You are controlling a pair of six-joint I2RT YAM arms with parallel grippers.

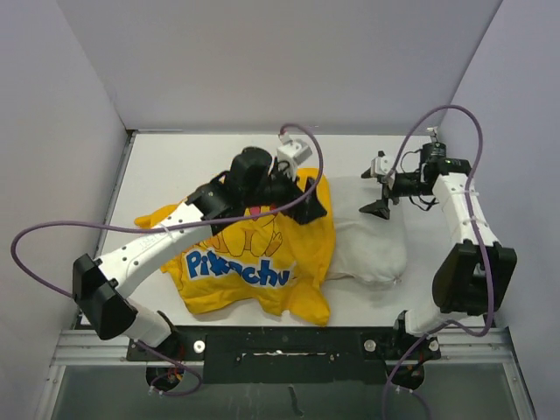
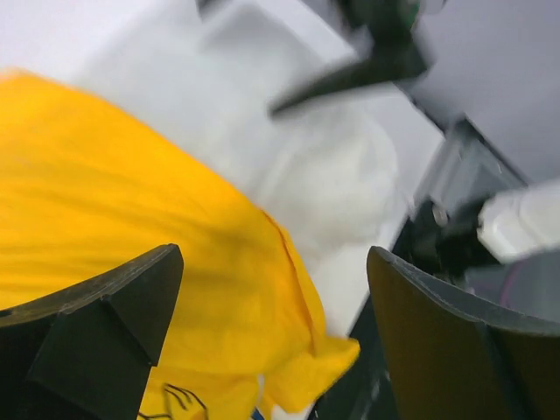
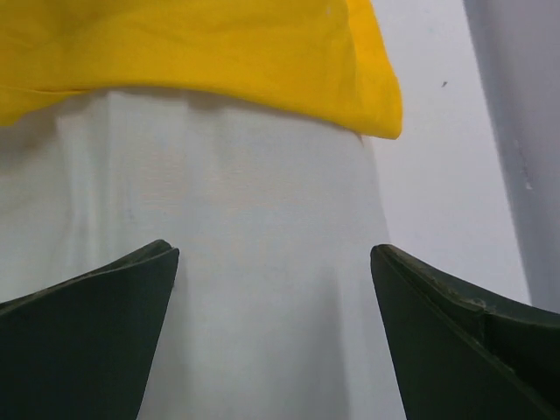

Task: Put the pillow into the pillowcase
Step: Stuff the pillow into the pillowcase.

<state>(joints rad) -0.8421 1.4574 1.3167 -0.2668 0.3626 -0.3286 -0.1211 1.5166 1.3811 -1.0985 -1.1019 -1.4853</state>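
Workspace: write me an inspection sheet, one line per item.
Surface: white table.
Job's things: white pillow mostly uncovered, one end under the edge of the crumpled yellow pillowcase.
Clutter: nothing seen.
Hands: left hand open over the pillowcase's edge; right hand open above the pillow.
Cables: purple cables loop off both arms.
Surroundings: pale walls on three sides; black rail at the near edge.
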